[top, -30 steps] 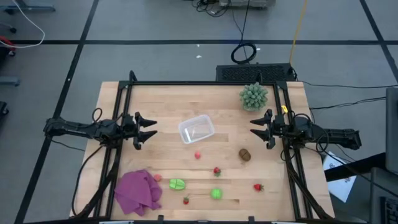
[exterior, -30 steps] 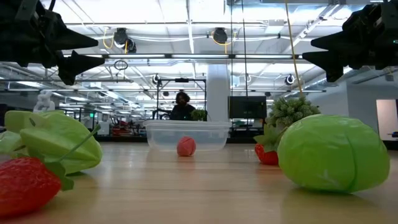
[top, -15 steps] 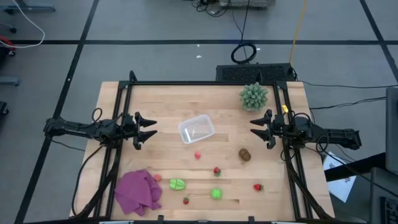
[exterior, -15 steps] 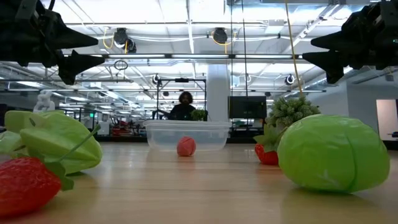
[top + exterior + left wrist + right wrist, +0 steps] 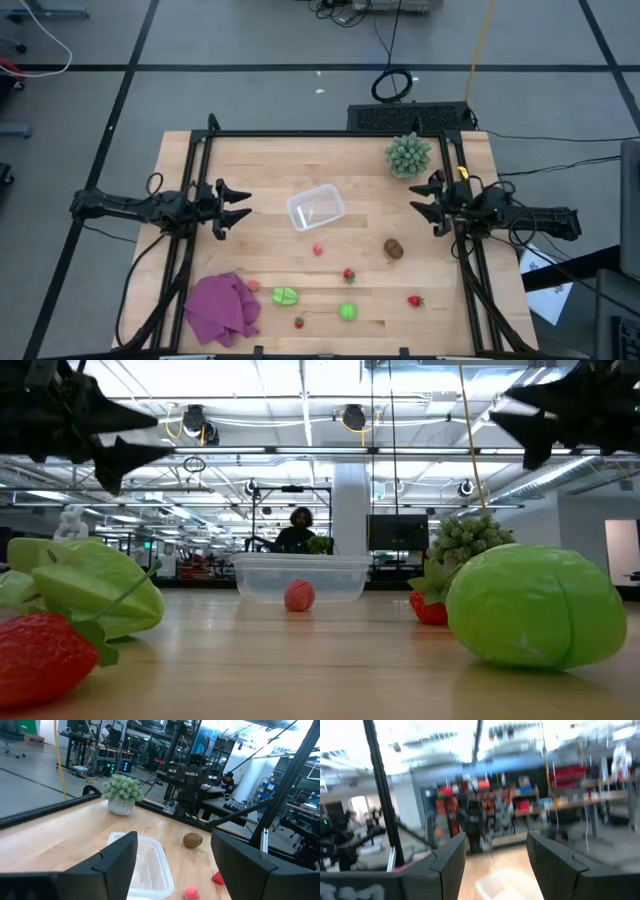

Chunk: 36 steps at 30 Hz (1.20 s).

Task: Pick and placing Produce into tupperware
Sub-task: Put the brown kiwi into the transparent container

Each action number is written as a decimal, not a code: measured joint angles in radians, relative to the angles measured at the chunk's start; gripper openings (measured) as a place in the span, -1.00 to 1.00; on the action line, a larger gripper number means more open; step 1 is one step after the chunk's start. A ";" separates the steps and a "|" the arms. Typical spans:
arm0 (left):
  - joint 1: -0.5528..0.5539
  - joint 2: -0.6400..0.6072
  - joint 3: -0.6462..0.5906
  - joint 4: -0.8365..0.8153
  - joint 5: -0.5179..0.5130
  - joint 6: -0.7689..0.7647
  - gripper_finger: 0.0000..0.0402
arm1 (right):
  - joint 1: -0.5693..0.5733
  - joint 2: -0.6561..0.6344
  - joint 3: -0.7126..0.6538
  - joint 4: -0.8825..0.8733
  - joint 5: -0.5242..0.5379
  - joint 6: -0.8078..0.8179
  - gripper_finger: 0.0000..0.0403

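The left hand (image 5: 238,209) hovers wide apart above the counter (image 5: 260,160), empty, and the right hand (image 5: 421,199) hangs likewise spread and empty. Between them sits the tupperware (image 5: 316,208), nearer the left hand. The brown oval (image 5: 394,248) lies just in front of the right hand; the red, pink and green produce (image 5: 347,311) is scattered well apart from both.

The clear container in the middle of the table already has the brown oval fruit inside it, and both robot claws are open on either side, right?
Not quite. The high view shows the clear container empty; the brown oval fruit lies on the table beside it, toward the right gripper. The rest holds: the left gripper and the right one are open, on either side.
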 joint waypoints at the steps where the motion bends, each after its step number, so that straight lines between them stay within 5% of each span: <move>1: 0.000 0.000 0.022 0.000 0.011 0.014 0.28 | 0.000 0.000 0.006 0.043 -0.001 -0.020 0.00; 9: -0.001 0.029 0.426 -0.372 0.056 0.121 0.28 | 0.000 0.055 0.237 0.102 -0.098 -0.249 0.00; 17: 0.000 0.147 0.823 -0.518 0.004 0.236 0.28 | 0.000 0.324 0.685 -0.041 -0.104 -0.414 0.00; 21: 0.000 0.210 0.996 -0.641 -0.054 0.276 0.28 | 0.000 0.499 0.992 -0.268 -0.094 -0.427 0.00; 26: 0.000 0.305 1.156 -0.879 -0.198 0.222 0.28 | 0.000 0.727 1.405 -0.669 0.063 -0.428 0.00; 31: 0.000 0.386 1.217 -1.012 -0.259 0.121 0.28 | 0.000 0.973 1.765 -1.129 0.266 -0.382 0.00; 36: 0.000 0.445 1.218 -1.150 -0.322 0.014 0.28 | 0.000 1.180 1.953 -1.543 0.289 -0.166 0.00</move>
